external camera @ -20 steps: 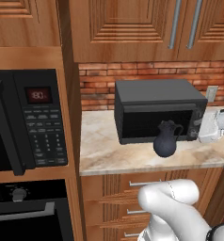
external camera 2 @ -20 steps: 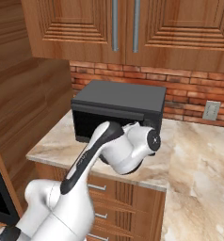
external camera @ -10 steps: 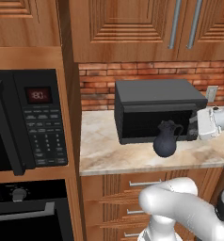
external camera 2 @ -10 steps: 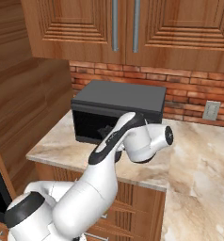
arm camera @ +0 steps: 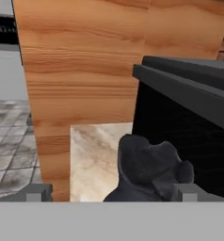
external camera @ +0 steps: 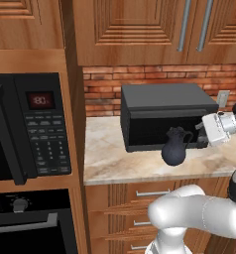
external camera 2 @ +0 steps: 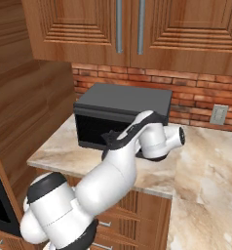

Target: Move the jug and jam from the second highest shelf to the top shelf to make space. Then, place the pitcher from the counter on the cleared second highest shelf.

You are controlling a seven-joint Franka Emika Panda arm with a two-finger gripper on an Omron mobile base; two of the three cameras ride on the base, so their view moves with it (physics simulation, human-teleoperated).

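Observation:
The dark blue-black pitcher [external camera: 175,148] stands upright on the beige counter [external camera: 110,161], just in front of the black microwave. My gripper [external camera: 202,133] hovers to its right at rim height, pointing at it. In the hand view the pitcher [arm camera: 151,169] with its wavy rim sits low between my open fingers, nearer the right fingertip [arm camera: 187,192], and my gripper [arm camera: 113,193] touches nothing. The jug, the jam and both shelves are out of view.
A black microwave [external camera: 164,114] stands on the counter against the brick wall, right behind the pitcher. A tall wooden panel [arm camera: 81,70] and a built-in oven stack [external camera: 35,124] bound the counter's left end. Wooden wall cabinets [external camera 2: 132,29] hang above.
My arm has swung its elbow out and up, and the hand has shifted slightly beside the pitcher. The pitcher has not moved and the gripper has stayed open.

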